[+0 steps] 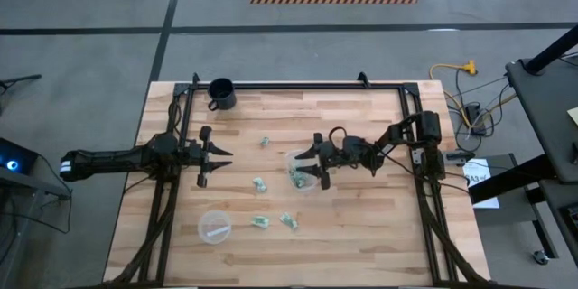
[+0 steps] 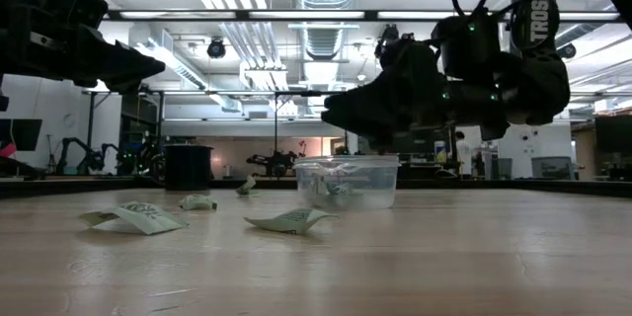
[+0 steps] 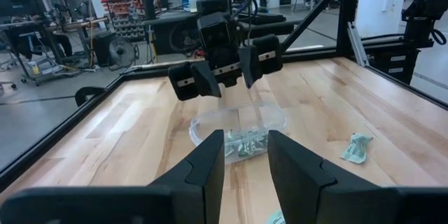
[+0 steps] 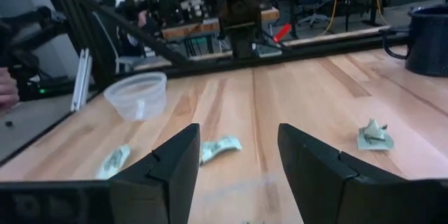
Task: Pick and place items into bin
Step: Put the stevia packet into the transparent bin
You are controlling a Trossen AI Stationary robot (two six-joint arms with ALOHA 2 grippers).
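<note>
— Where is the right gripper [image 1: 319, 164]?

— Directly above the bin [image 1: 302, 172], near the middle of the table [image 1: 379, 235]. Its fingers are spread apart with nothing between them.

— And the items?

— Several lie inside the bin. Loose ones rest on the table: one [image 1: 260, 183] just beside the bin, two [image 1: 260, 222] nearer the front edge, another [image 1: 266, 142] farther back.

— The left gripper [image 1: 224, 160]?

— Hovering well apart, partly spread, holding nothing.
</note>
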